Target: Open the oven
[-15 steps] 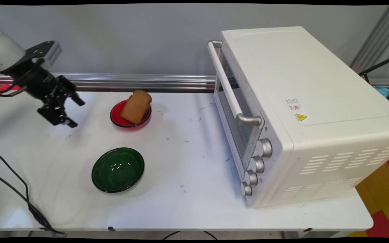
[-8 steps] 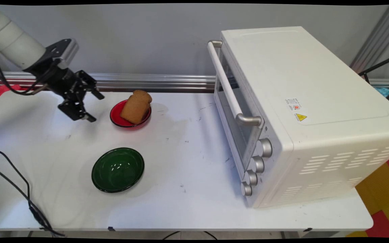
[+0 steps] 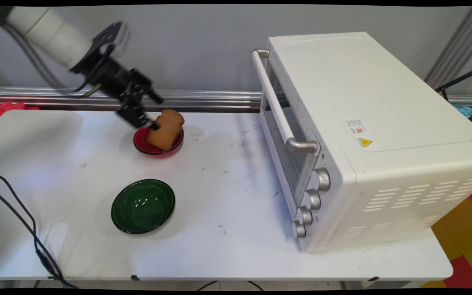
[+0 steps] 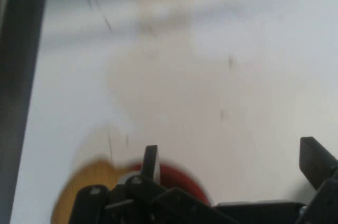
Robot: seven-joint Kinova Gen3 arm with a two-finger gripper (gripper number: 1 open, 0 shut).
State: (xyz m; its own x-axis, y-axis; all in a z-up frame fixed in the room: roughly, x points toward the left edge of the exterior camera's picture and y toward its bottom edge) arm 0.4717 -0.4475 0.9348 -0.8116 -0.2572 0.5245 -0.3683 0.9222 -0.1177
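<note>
A brown slice of bread [image 3: 166, 129] leans in a small red bowl [image 3: 144, 146] at the back of the white table [image 3: 228, 229]. My black gripper [image 3: 156, 113] hangs open just left of and above the bread, its lower finger near the slice's left edge, nothing between the fingers. In the hand view the gripper [image 4: 232, 160] is spread wide; the red bowl [image 4: 179, 177] and the bread [image 4: 79, 187] show at the bottom left behind one finger [image 4: 150, 160].
A dark green bowl [image 3: 143, 206] sits nearer the front. A large white toaster oven [image 3: 363, 135] with its door shut fills the right side of the table. Black cables [image 3: 23, 225] trail over the table's left front.
The arm has swung right and slightly up from the table's left side, bringing the open gripper over to the red bowl and bread. Nothing else has moved but the black cables, which have shifted a little.
</note>
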